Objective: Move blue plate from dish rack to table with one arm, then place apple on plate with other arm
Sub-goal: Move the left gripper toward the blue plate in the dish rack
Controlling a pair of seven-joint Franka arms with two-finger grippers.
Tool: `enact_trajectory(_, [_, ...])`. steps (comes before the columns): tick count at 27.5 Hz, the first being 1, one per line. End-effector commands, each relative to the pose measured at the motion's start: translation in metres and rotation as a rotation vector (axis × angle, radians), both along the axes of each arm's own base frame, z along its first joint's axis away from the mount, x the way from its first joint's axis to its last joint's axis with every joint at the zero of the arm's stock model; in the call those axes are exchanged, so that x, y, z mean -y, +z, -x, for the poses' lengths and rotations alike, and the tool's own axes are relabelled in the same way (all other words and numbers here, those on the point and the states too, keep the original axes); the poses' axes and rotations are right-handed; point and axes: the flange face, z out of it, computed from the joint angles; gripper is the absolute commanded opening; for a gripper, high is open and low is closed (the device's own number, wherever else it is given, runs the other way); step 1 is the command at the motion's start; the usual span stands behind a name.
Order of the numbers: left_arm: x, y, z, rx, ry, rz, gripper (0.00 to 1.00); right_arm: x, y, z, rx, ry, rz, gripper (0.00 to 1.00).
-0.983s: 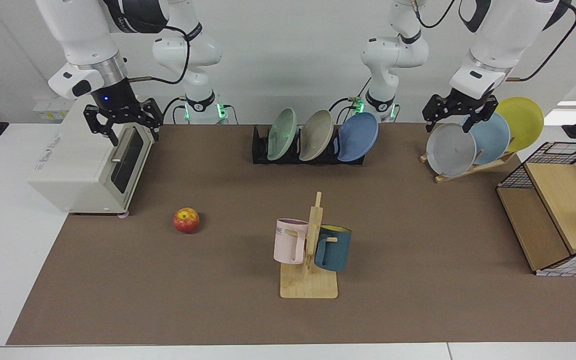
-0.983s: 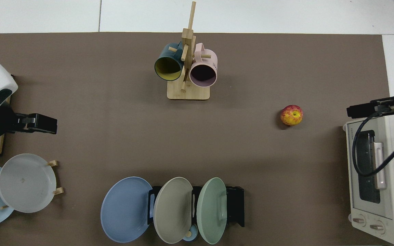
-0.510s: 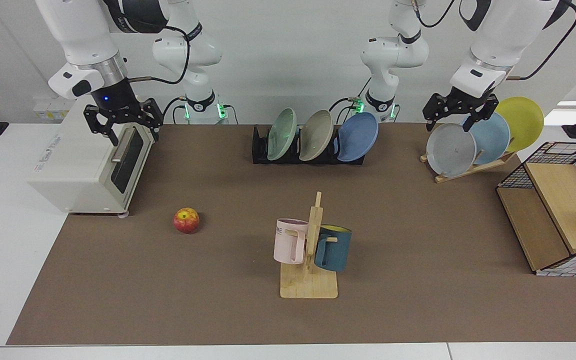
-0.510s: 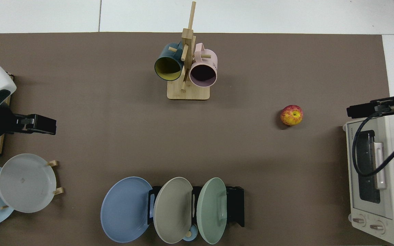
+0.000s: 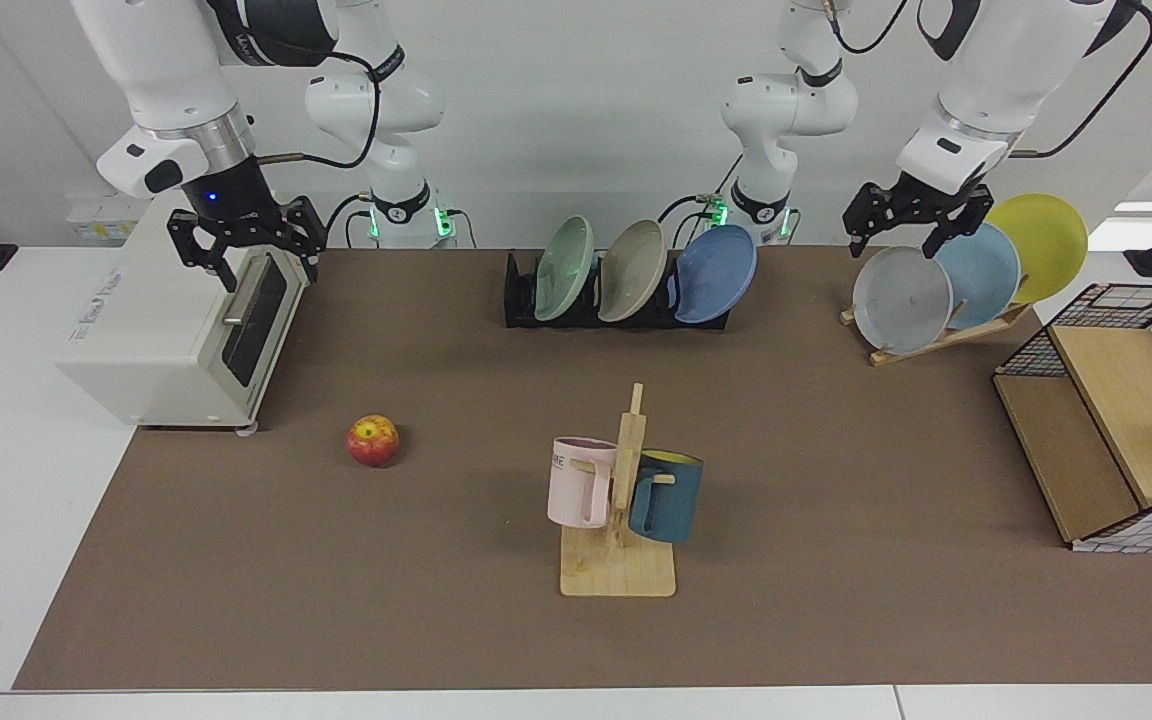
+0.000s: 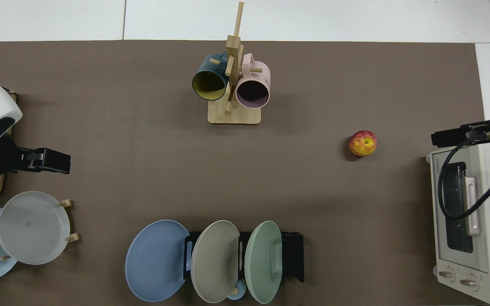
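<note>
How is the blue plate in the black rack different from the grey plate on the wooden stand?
The blue plate is periwinkle; the grey plate is pale grey. The blue plate stands at the end of the dish rack; the grey plate leans at the front of the wooden stand. Both are round with shallow rims.

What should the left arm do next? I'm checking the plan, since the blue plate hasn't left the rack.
Probably swing the left tool across toward the blue plate: that plate leans in the end slot of the dish rack nearest this arm, while the tool hangs open above the grey plate. The right tool waits open over the toaster oven.
</note>
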Motion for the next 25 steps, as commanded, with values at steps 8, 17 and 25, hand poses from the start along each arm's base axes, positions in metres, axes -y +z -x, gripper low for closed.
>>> enact_trajectory(8, [0.011, -0.047, 0.036, 0.018, -0.016, 0.036, 1.0, 0.0, 0.003, 0.002, -0.002, -0.021, 0.003, 1.0])
enact_trajectory(17, [0.052, -0.152, 0.074, -0.075, -0.083, 0.026, 1.0, 0.0, 0.003, 0.002, -0.002, -0.021, 0.003, 1.0])
enact_trajectory(25, [0.076, -0.243, 0.126, -0.227, -0.122, 0.024, 1.0, 0.0, 0.003, 0.002, -0.002, -0.021, 0.003, 1.0])
